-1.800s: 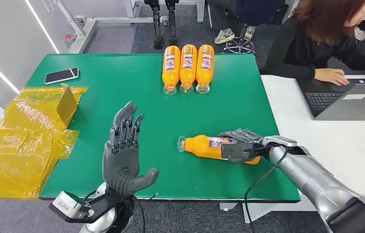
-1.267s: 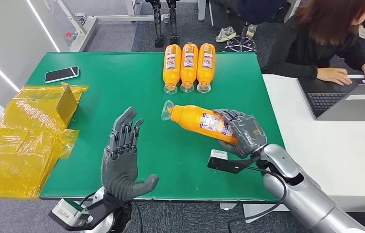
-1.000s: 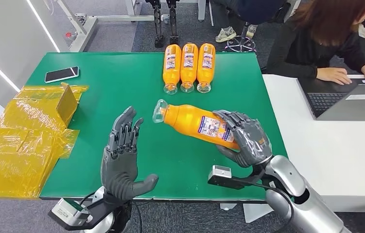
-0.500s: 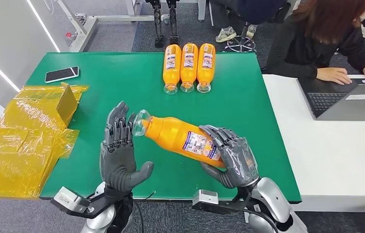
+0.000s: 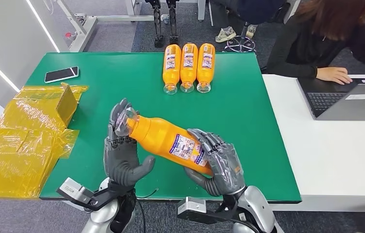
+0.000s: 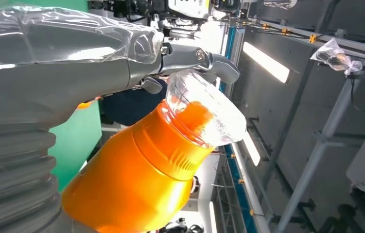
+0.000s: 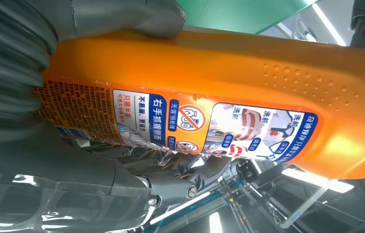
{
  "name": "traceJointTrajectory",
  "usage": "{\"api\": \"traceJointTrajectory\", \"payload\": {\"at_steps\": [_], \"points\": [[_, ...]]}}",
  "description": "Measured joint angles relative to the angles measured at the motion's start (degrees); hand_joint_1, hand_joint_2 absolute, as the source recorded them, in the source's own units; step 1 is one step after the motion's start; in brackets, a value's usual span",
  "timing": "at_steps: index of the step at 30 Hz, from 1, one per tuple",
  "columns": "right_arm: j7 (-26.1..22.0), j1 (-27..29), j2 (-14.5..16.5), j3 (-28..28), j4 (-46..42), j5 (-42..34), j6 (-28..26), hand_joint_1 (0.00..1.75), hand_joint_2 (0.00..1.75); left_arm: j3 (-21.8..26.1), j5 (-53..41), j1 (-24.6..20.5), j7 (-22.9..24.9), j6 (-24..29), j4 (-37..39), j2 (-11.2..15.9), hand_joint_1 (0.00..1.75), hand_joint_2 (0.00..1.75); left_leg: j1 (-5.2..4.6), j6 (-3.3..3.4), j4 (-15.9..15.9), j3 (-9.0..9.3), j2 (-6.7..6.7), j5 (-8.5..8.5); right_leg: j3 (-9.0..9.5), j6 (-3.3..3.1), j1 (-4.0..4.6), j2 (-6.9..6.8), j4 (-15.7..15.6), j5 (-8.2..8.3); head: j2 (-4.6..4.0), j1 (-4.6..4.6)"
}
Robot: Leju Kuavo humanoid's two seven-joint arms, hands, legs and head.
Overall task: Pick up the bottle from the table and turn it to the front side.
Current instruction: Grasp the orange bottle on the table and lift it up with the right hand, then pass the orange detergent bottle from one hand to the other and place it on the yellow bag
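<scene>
While right hand (image 5: 219, 167) grips bottle (image 5: 168, 141) base | cap against left hand (image 5: 121, 150)

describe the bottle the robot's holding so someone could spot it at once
On the green table, look at the near edge. The orange bottle is raised and slanted, its base in the right hand, its clear cap against the left hand. The three others lie flat.

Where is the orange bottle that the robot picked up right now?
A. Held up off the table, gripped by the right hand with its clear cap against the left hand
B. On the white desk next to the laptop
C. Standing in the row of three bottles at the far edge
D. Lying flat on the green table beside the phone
A: the right hand grips the orange bottle by its labelled end, while the clear cap lies against the left hand fingers.
</scene>
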Motion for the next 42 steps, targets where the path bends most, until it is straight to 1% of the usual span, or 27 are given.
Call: {"api": "traceJointTrajectory", "payload": {"at_steps": [5, 12, 20, 21, 23, 25, 27, 31, 33, 36, 37, 40, 42], "points": [[-1.7, 0.8, 1.5, -0.9, 0.7, -2.7, 1.9, 1.75, 1.75, 0.5, 1.2, -0.1, 0.0, -2.5, 0.0, -0.3, 0.00, 1.75, 0.00, 0.00, 0.0, 0.00, 0.00, 0.00, 0.00, 0.00, 0.00, 0.00, 0.0, 0.00, 0.00, 0.01], [-3.8, 2.3, 3.3, -1.0, 4.7, -6.4, 5.0, 1.75, 1.75, 1.7, 4.2, 0.0, 0.0, -8.7, -0.2, -0.5, 0.00, 1.75, 0.00, 0.00, 0.0, 0.00, 0.00, 0.00, -0.01, -0.02, 0.01, 0.00, 0.0, -0.02, 0.00, 0.01], [-5.1, 4.3, 4.5, 1.7, 10.9, -7.6, 5.3, 1.75, 1.75, 3.1, 6.0, -0.1, 0.0, -13.0, 0.1, -0.8, 0.00, 1.75, 0.00, -0.01, 0.0, 0.00, 0.02, -0.01, -0.02, -0.04, 0.00, 0.01, 0.0, -0.03, 0.00, 0.02], [-4.9, 4.4, 4.6, 1.9, 11.5, -7.6, 5.2, 1.75, 1.75, 3.1, 6.2, -0.1, 0.0, -13.5, 0.2, -0.8, 0.04, 1.75, 0.00, -0.01, 0.0, 0.01, 0.03, -0.01, -0.03, -0.04, 0.00, 0.02, 0.0, -0.03, 0.00, 0.01], [-4.6, 4.7, 4.9, 2.6, 12.5, -7.5, 5.0, 1.75, 1.75, 3.2, 6.5, -0.1, 0.0, -14.1, 0.5, -0.8, 0.71, 1.75, 0.00, -0.02, 0.0, 0.00, 0.03, -0.01, -0.03, -0.04, 0.00, 0.02, 0.0, -0.04, 0.00, 0.01], [-4.3, 5.3, 5.1, 3.0, 13.1, -7.5, 4.5, 1.75, 1.75, 3.2, 6.6, -0.1, 0.0, -14.4, 0.7, -0.8, 1.51, 1.75, 0.00, -0.02, 0.0, 0.00, 0.03, -0.01, -0.03, -0.04, 0.00, 0.02, 0.0, -0.04, 0.00, 0.01], [-4.1, 5.6, 5.2, 3.3, 13.4, -7.5, 3.8, 1.75, 1.75, 3.3, 6.4, -0.1, 0.0, -14.5, 0.9, -0.8, 1.71, 1.75, 0.00, -0.02, 0.0, 0.00, 0.04, -0.02, -0.04, -0.04, 0.00, 0.04, 0.0, -0.04, 0.00, 0.01], [-3.8, 5.9, 5.2, 3.4, 13.4, -7.2, 2.9, 1.75, 1.75, 3.6, 5.9, -0.1, 0.0, -14.6, 0.9, -0.8, 1.75, 1.75, 0.00, -0.02, 0.0, 0.00, 0.05, -0.02, -0.04, -0.04, 0.00, 0.05, 0.0, -0.04, 0.00, 0.00], [-3.6, 6.0, 5.2, 3.4, 13.1, -6.9, 2.5, 1.75, 1.75, 3.6, 5.7, -0.1, 0.0, -14.6, 0.9, -0.8, 1.74, 1.75, 0.00, -0.02, 0.0, 0.00, 0.05, -0.02, -0.04, -0.04, 0.00, 0.05, 0.0, -0.04, 0.00, 0.00], [-3.3, 6.1, 5.2, 3.0, 12.5, -6.1, 1.7, 1.75, 1.75, 3.6, 5.6, -0.1, 0.0, -14.5, 0.9, -0.8, 1.59, 1.75, 0.00, -0.03, 0.0, 0.00, 0.05, -0.02, -0.04, -0.04, 0.00, 0.05, 0.0, -0.04, 0.00, 0.00], [-3.2, 6.1, 5.2, 2.8, 12.1, -5.9, 1.5, 1.75, 1.75, 3.6, 5.6, -0.1, 0.0, -14.5, 0.9, -0.8, 1.60, 1.75, 0.00, -0.03, 0.0, 0.00, 0.05, -0.02, -0.04, -0.04, 0.00, 0.05, 0.0, -0.04, 0.00, 0.00], [-2.9, 6.2, 5.2, 2.3, 11.0, -5.1, 1.0, 1.75, 1.75, 3.6, 5.5, -0.2, 0.0, -14.2, 0.9, -0.9, 1.75, 1.75, 0.00, -0.02, 0.0, 0.00, 0.05, -0.02, -0.04, -0.04, 0.00, 0.04, 0.0, -0.03, 0.00, 0.00], [-2.7, 6.5, 5.2, 1.9, 10.2, -4.5, 0.8, 1.75, 1.75, 3.6, 5.5, -0.4, 0.0, -14.1, 0.9, -1.0, 1.75, 1.75, 0.00, -0.02, 0.0, 0.00, 0.04, -0.02, -0.03, -0.04, 0.00, 0.03, 0.0, -0.03, 0.00, 0.00]]}}
